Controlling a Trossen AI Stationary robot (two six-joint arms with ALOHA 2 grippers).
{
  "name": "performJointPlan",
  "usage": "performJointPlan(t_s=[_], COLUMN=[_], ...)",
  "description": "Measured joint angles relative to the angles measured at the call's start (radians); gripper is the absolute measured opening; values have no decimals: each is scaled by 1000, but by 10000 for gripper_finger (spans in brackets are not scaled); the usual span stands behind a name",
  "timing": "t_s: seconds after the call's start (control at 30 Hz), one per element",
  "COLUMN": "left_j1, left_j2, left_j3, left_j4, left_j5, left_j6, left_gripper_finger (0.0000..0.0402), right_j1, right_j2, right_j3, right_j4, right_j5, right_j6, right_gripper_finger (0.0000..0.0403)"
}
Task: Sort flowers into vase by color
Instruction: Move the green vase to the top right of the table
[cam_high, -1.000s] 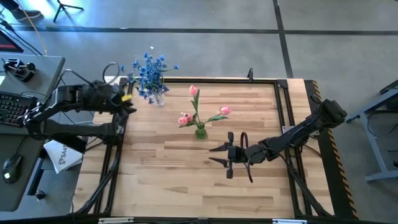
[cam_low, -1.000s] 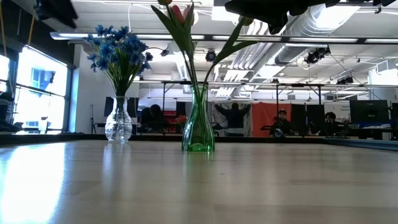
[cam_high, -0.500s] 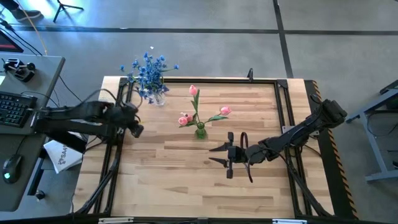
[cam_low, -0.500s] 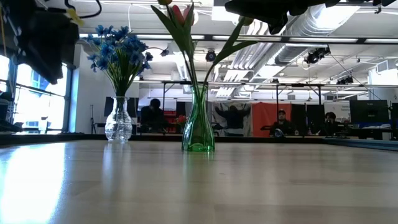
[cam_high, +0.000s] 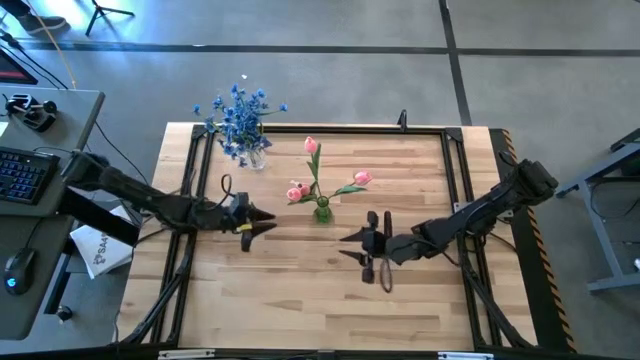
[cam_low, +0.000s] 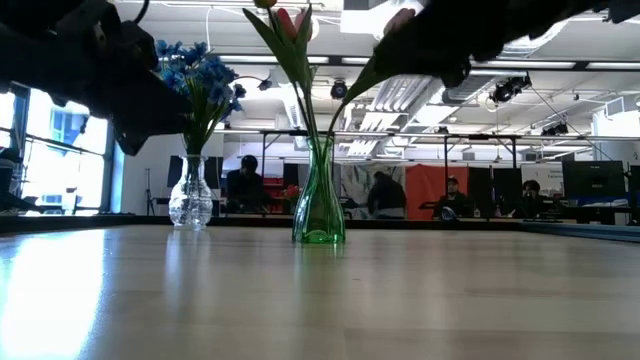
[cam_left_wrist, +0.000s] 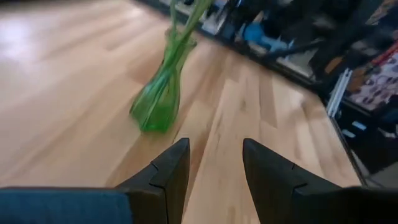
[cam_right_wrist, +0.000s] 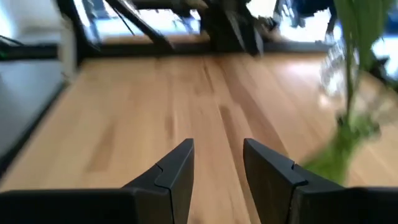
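Light, floppy tulips (cam_high: 312, 168) in green vase (cam_high: 322, 210): pinch low on stem. Left gripper (cam_high: 262, 219), right gripper (cam_high: 352, 244) beside vase, parted, empty.

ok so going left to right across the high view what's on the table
left gripper → clear vase of blue flowers, farther back → green vase of pink tulips → right gripper. Both grippers are open with nothing between their fingers.
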Motion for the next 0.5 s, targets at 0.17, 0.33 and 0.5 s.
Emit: performJointPlan(t_s=[0.17, 0.33, 0.5], left_j1=[-41, -41, -41], left_j2=[175, 343, 485], left_j3=[-26, 12, 56], left_j4=[216, 262, 321], left_j5=[-108, -181, -184], left_j6=[55, 55, 55], left_gripper_finger=[135, 135, 135], right_j1=[-70, -164, -247], right_j2=[15, 114, 235], right_j3=[0, -1, -2], right_j4=[-111, -66, 79], right_j5=[45, 37, 49], right_j6=[102, 58, 4], right_gripper_finger=[135, 175, 231])
